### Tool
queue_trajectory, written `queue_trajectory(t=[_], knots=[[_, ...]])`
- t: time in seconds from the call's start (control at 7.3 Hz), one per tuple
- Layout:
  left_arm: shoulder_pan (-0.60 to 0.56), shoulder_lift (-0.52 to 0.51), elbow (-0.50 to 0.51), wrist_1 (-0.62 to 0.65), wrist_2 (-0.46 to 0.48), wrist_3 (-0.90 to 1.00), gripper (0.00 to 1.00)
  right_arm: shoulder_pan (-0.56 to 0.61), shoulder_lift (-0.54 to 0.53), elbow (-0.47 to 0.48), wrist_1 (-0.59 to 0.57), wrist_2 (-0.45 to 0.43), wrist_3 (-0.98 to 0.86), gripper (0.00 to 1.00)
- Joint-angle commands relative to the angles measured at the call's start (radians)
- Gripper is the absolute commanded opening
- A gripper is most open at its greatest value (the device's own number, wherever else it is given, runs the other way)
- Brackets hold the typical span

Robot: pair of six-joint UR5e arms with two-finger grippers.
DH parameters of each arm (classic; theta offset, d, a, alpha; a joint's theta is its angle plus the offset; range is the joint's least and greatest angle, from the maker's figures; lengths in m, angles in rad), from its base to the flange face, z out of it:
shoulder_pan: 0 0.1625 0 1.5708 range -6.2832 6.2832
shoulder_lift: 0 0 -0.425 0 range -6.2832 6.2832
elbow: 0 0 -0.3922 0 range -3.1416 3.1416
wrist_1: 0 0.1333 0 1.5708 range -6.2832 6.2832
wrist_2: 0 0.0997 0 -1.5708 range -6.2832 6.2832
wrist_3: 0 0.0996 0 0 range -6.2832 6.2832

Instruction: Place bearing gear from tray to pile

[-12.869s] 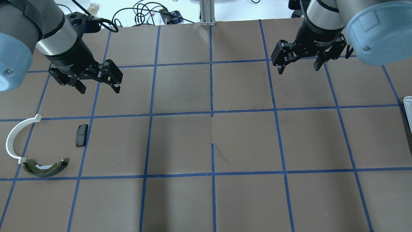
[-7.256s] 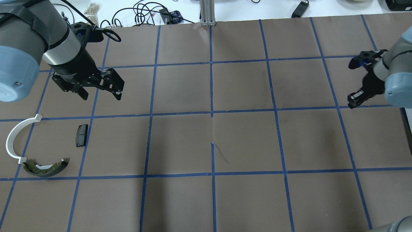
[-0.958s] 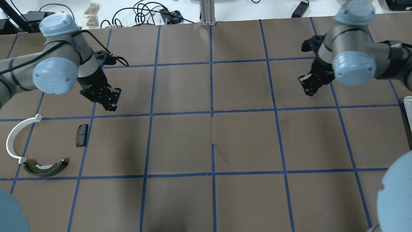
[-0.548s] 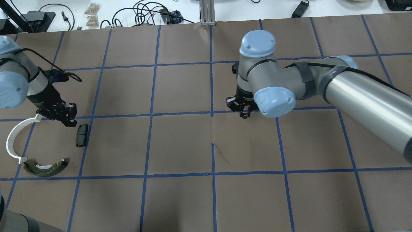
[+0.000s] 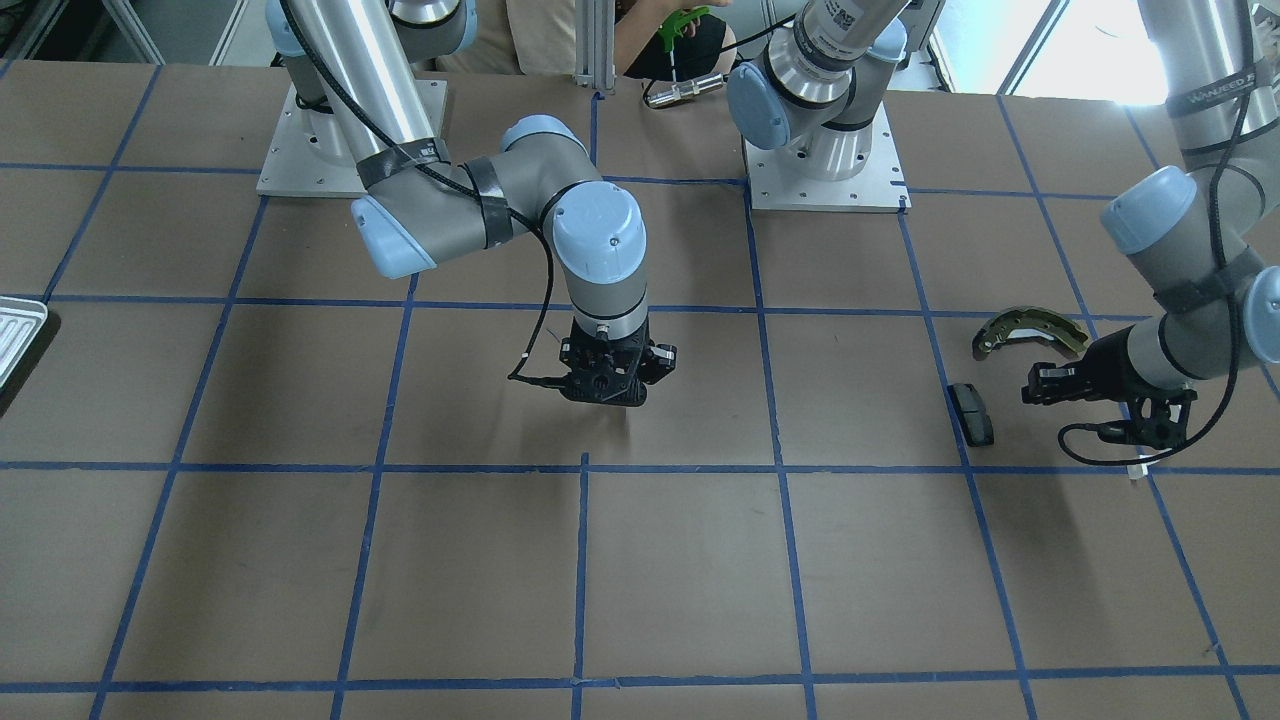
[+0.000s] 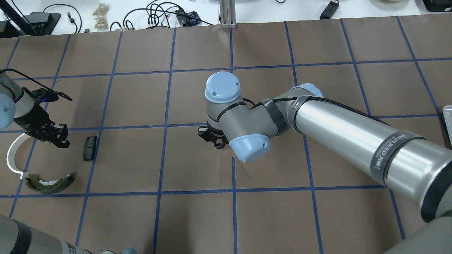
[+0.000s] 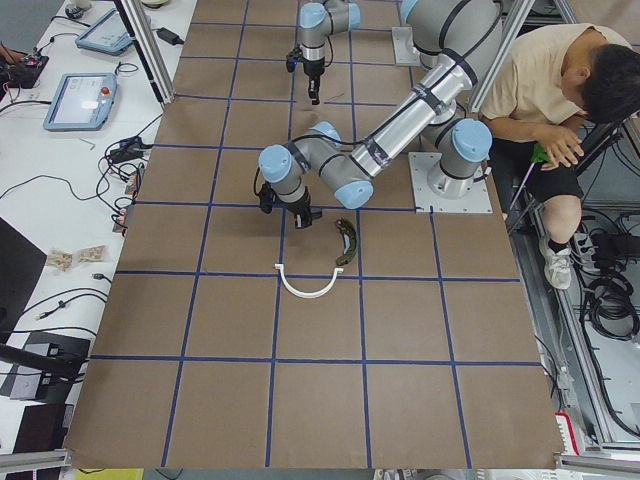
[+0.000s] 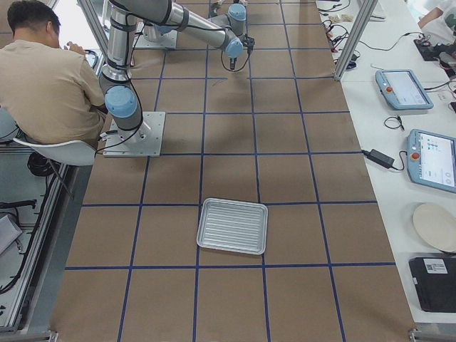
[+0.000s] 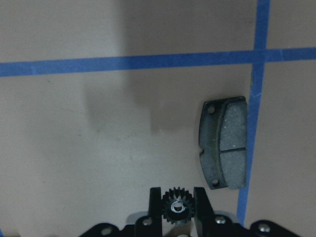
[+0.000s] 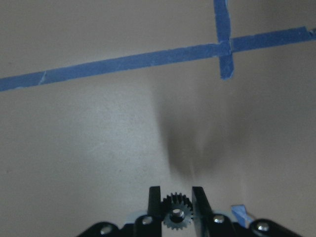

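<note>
Black toothed bearing gear (image 9: 176,207) sits at the bottom edge of the left wrist view, clamped between the left arm's fingers (image 9: 155,198). Beyond it, on the brown paper-covered counter (image 9: 98,148), lies a dark grey rectangular brake pad (image 9: 224,143). The pad is near the gear but apart from it, and its long side runs along a strip of blue tape (image 9: 254,123).

The right wrist view shows a second gear (image 10: 176,213) of the same kind, pinched between the right arm's fingers (image 10: 198,197) above bare counter, with a crossing of tape lines further off.

In the front-facing view the left arm's fingers hang low just beside the brake pad (image 5: 971,413). They are also near a curved brass-grey brake shoe (image 5: 1030,330). The right arm's fingers point straight down over mid-counter. A corner of the pale silver ribbed tray (image 5: 18,330) shows at the edge, well apart from both arms.

From overhead, the left arm's fingers are between the brake pad and a thin white plastic half-ring (image 6: 9,157). The brake shoe (image 6: 49,184) lies just beside the ring's lower end. The right arm's fingers are mostly hidden under its wrist.

The left side view shows the half-ring (image 7: 305,290) and the brake shoe (image 7: 345,243) close to the near arm.

The right side view shows the whole tray (image 8: 233,226) flat on the counter, far from both gears.
</note>
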Motion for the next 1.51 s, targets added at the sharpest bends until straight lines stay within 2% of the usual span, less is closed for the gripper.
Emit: queue_trajectory(t=[0.0,0.14,0.27,0.41,0.55,0.68,0.82,0.96,1.1,1.37], knots=[[0.044,-0.038,-0.001,0.029,0.0,0.041,0.0,-0.023,-0.008,-0.007,0.007,-0.057,0.018,1.0],[0.044,-0.042,-0.001,0.029,0.0,0.041,0.0,-0.101,-0.031,-0.075,0.041,-0.074,-0.043,1.0],[0.044,-0.045,-0.002,0.029,-0.001,0.038,0.02,-0.188,-0.07,-0.182,0.229,-0.075,-0.2,1.0],[0.044,-0.049,-0.002,0.029,-0.001,0.038,0.11,-0.27,-0.097,-0.288,0.403,-0.077,-0.335,1.0],[0.044,-0.052,-0.002,0.029,-0.004,0.037,0.84,-0.359,-0.103,-0.37,0.516,-0.077,-0.462,1.0],[0.035,-0.047,0.001,0.024,-0.001,0.035,1.0,-0.425,-0.139,-0.392,0.6,-0.095,-0.555,1.0],[0.021,-0.042,0.005,0.018,-0.014,0.03,1.0,-0.474,-0.22,-0.397,0.642,-0.148,-0.625,1.0],[-0.039,-0.027,0.016,0.015,-0.012,0.009,1.0,-0.511,-0.289,-0.4,0.683,-0.141,-0.67,1.0],[-0.149,0.006,0.018,0.003,-0.009,-0.078,1.0,-0.525,-0.355,-0.392,0.739,-0.131,-0.715,1.0],[-0.323,0.075,0.006,-0.034,-0.043,-0.265,1.0,-0.507,-0.417,-0.348,0.73,-0.103,-0.697,1.0]])
